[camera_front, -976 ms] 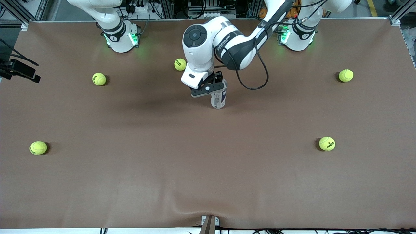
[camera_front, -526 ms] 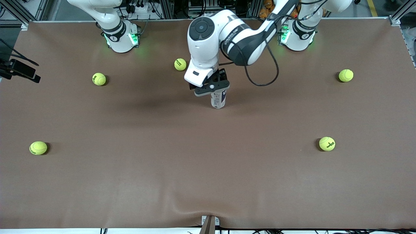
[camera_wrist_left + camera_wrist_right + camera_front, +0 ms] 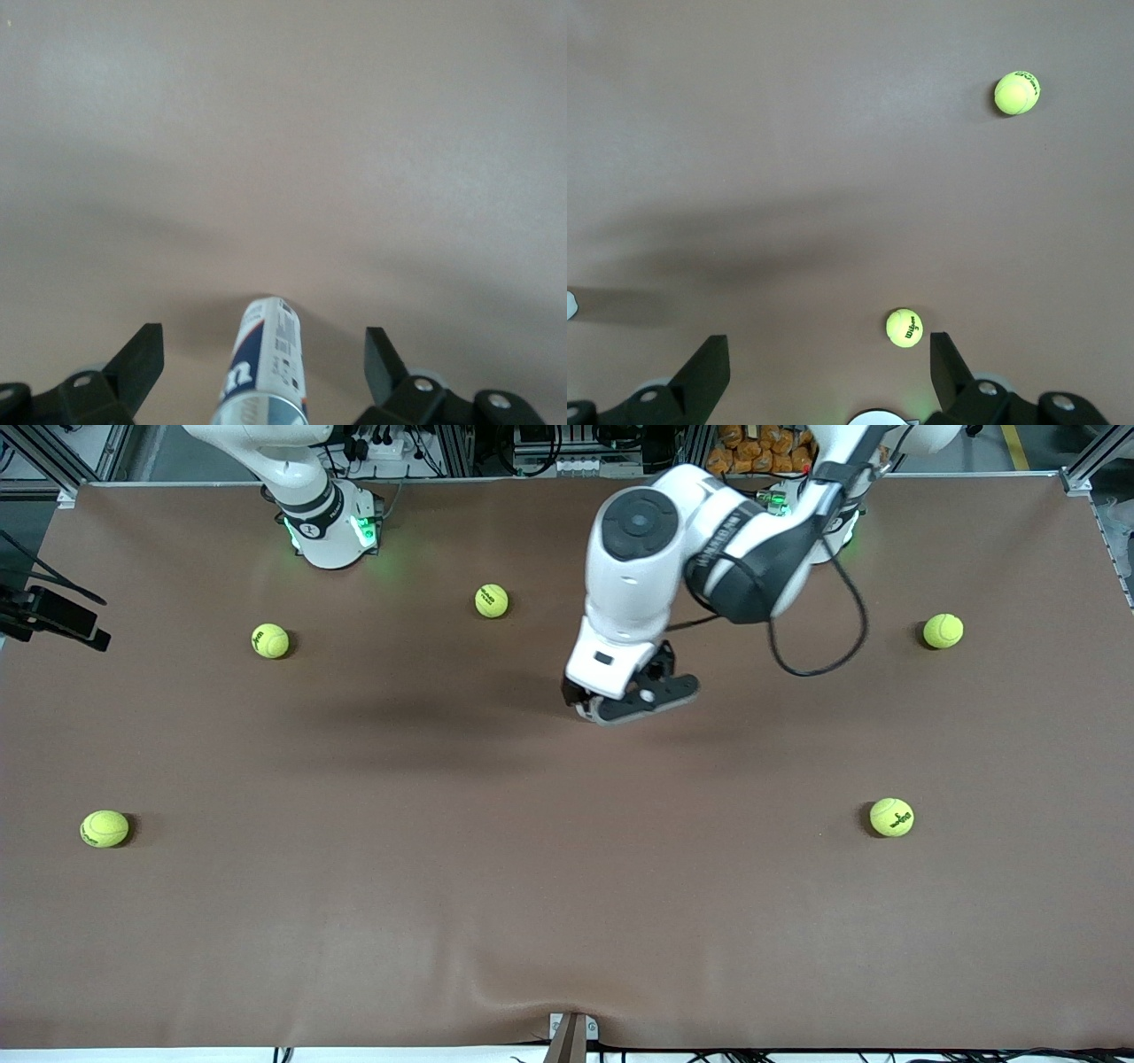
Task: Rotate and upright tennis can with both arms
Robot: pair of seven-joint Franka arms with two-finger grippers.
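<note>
The tennis can (image 3: 266, 376) stands upright on the brown table, seen from above in the left wrist view, with white and dark blue sides and a silvery rim. My left gripper (image 3: 264, 347) hangs above it, open, with both fingers well clear of its sides. In the front view the left gripper (image 3: 633, 700) is over the middle of the table and its hand hides the can. My right gripper (image 3: 828, 354) is open and holds nothing, high over the table near its own base (image 3: 330, 527). It is at the left edge of the front view.
Several yellow-green tennis balls lie scattered on the table (image 3: 567, 886): one (image 3: 492, 600) between the bases, one (image 3: 270, 640) and one (image 3: 104, 828) toward the right arm's end, one (image 3: 943, 631) and one (image 3: 891, 817) toward the left arm's end.
My left gripper has let go of the can, risen off it and shifted toward the left arm's end. The can stays standing. The right arm has not moved.
</note>
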